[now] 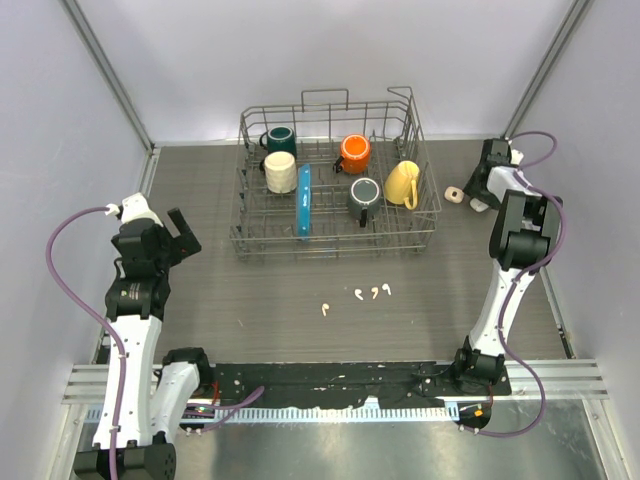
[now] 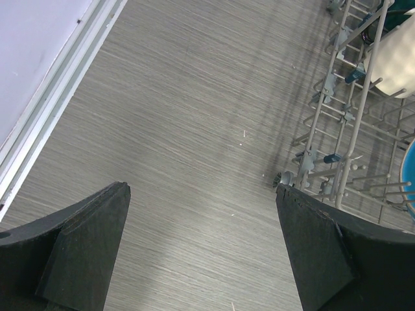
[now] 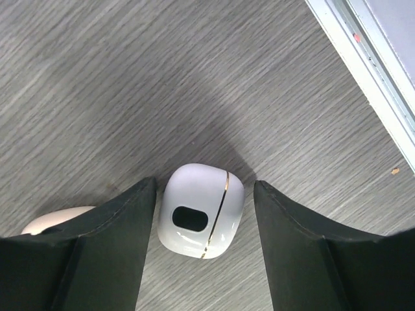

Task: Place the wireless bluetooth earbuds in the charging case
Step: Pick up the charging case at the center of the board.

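Right wrist view: the right gripper's (image 3: 204,183) jaws stand apart astride the white charging case (image 3: 201,217), right of the dish rack (image 1: 330,246). Only a gold seam and a dark oval show on the case. A beige object (image 3: 55,219) is mostly hidden behind one finger. The four earbuds (image 1: 374,292) lie loose in front of the rack. White lettering on the rack's blue slab (image 1: 303,200) is too small to read. Left of the rack, the left gripper (image 2: 201,188) gapes wide.

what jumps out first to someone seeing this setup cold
A wire dish rack of colourful mugs sits back centre. Just in front lie four tiny white earbuds, and at the far right the right gripper straddles a white charging case.
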